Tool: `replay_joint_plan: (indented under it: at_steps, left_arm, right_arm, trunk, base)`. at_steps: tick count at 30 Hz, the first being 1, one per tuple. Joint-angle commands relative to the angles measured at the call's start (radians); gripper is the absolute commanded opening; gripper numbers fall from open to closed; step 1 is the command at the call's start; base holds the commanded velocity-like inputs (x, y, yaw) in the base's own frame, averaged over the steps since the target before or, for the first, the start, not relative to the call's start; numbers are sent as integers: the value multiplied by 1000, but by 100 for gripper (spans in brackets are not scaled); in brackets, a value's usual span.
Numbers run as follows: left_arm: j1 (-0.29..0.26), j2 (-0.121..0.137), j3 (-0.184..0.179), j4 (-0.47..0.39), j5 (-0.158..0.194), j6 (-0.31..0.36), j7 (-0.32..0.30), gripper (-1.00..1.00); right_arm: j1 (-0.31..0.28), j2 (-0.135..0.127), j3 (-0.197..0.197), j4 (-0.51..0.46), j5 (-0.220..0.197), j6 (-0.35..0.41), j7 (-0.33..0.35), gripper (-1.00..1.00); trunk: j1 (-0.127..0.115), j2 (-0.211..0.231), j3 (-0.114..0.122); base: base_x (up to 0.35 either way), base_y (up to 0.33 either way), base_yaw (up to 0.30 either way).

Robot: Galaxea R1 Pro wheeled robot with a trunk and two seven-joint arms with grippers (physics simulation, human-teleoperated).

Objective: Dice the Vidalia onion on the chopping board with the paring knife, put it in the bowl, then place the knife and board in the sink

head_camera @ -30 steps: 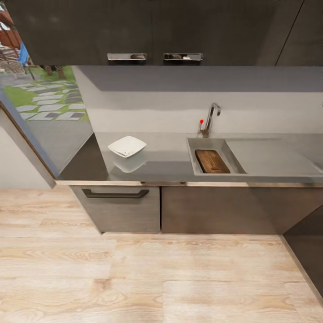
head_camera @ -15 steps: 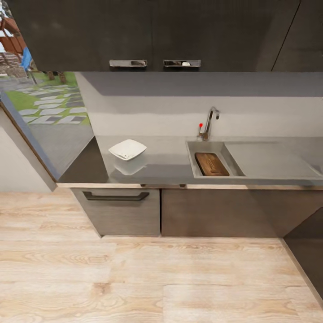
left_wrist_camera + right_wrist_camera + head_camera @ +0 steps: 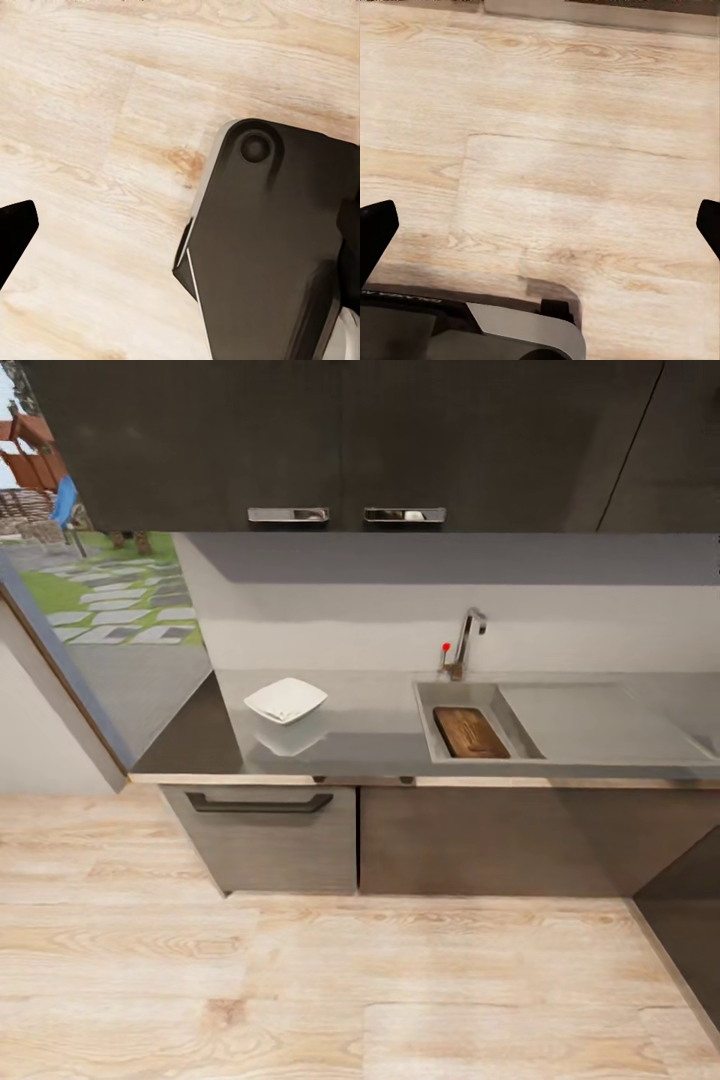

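So you're parked back from the counter here, looking at the whole run of it across a stretch of pale wood floor [image 3: 300, 980].

Far left there's a window [image 3: 95, 600] with a garden path outside, cut off by the frame edge. Next along, the bowl [image 3: 286, 700] sits on the grey countertop [image 3: 370, 725], well apart from the sink, above a drawer with a dark handle [image 3: 258, 803]. You can't see into the bowl well enough from this angle to tell what's in it.

Right of that, the sink [image 3: 425, 715] has the chopping board [image 3: 470, 732] lying flat in the basin, taking up most of the bottom. If the paring knife is in there too, it's too small or hidden by the near wall; no way to make it out. The tap [image 3: 466, 640] with its red-tipped lever stands at the far edge, and the drainboard [image 3: 600, 720] runs off right. Dark upper cabinets [image 3: 350, 440] with two chrome handles hang overhead, tops cut off.

Your left gripper [image 3: 15, 240] shows a dark fingertip at each side edge, spread wide, the right one against a big black piece of the robot's body [image 3: 277, 247]. Your right gripper [image 3: 540, 225] has a fingertip at each side edge, spread wide with bare floor between them.
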State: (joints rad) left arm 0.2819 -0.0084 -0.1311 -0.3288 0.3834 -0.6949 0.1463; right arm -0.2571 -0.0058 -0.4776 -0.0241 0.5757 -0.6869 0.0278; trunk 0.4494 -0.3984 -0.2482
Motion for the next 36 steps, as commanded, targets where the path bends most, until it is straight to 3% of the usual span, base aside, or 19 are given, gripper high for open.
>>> replay_joint_plan:
  at_steps: [1, 32, 36]
  left_arm:
    - [0, 1, -8, -2, 2, -2, 10, 100]
    - [0, -2, -8, 2, 2, -2, 9, 100]
    - [0, -2, -8, 2, 3, -2, 9, 100]
  right_arm:
    - [-1, 0, -9, 1, 6, -3, 3, 100]
    - [-1, -1, -15, -2, 3, -3, 1, 100]
    - [-1, -2, -15, -2, -14, -3, 1, 100]
  trunk:
    - [1, -2, 0]
    - [1, -2, 49]
    - [1, -2, 56]
  base:
    - [0, 0, 0]
    - [0, 0, 0]
    - [0, 0, 0]
